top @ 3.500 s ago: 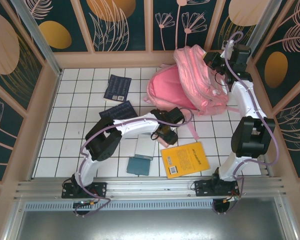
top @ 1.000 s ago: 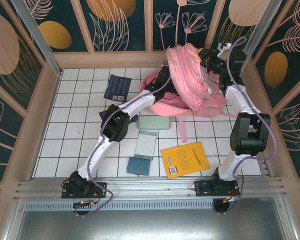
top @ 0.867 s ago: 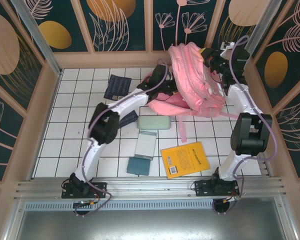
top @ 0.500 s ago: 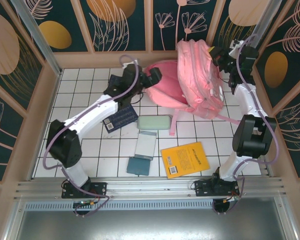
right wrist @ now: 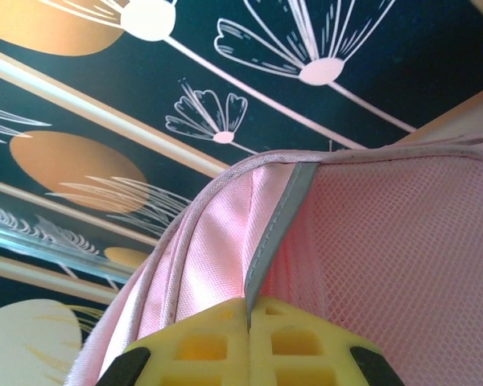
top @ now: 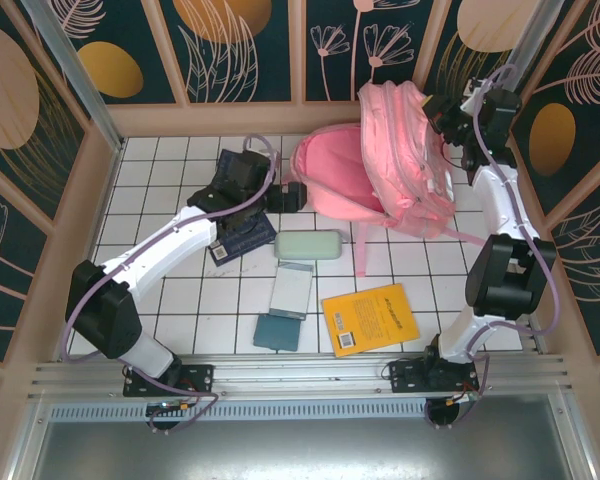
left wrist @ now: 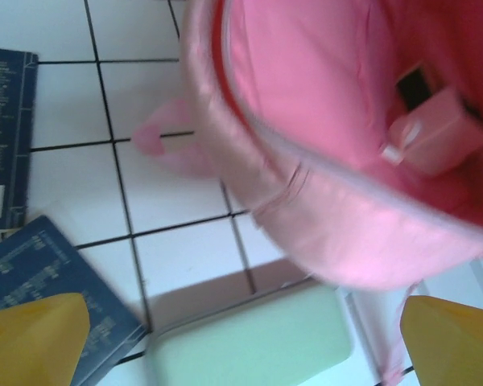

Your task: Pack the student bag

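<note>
The student bag (top: 405,150), a big pink backpack, stands tilted at the back right with its open mouth facing left. My right gripper (top: 442,112) is shut on the bag's top edge; in the right wrist view its yellow fingers (right wrist: 217,338) pinch a grey trim strip of the bag (right wrist: 370,241). My left gripper (top: 296,197) hangs open just left of the bag's mouth, with nothing between its fingers. Below it, in the left wrist view, lie the bag's pink inside (left wrist: 322,121) and a pale green case (left wrist: 258,338).
The pale green case (top: 308,244) lies in front of the bag. A navy book (top: 245,234) sits under the left arm. Nearer me lie a grey-blue notebook (top: 292,290), a teal booklet (top: 278,330) and a yellow book (top: 370,318). Patterned walls close in the back and sides.
My left arm has pulled back out of the bag's mouth, leftward and toward me, now wide open. The right gripper has shifted the bag's top a little to the right.
</note>
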